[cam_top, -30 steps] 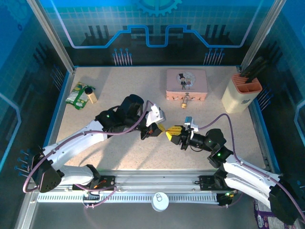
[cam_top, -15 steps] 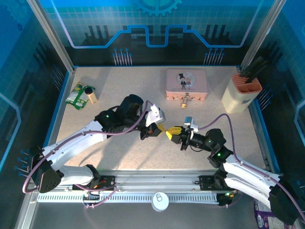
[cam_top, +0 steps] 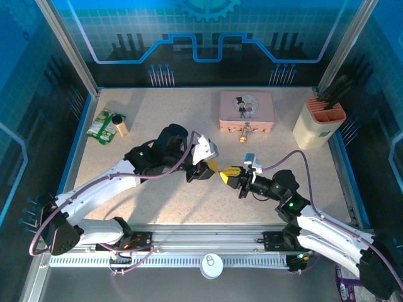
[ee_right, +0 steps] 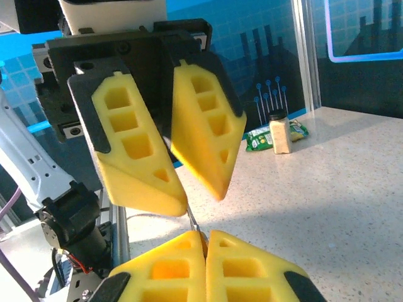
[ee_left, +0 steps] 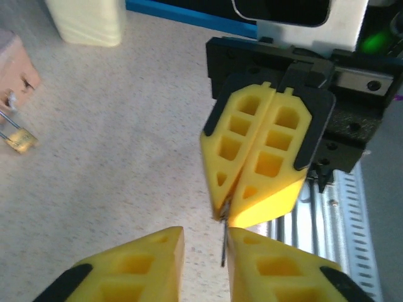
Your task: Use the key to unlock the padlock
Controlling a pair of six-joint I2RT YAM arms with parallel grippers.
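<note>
one key (ee_left: pixel 223 246) pinched by right hand (ee_left: pixel 224 212), left hand (ee_left: pixel 206 236) parted

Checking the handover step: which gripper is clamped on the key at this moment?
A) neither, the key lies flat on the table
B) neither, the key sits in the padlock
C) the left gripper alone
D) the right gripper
D: the right gripper is shut on the key, which sticks out from between its fingers, while the left gripper is open with a gap between its fingers.
</note>
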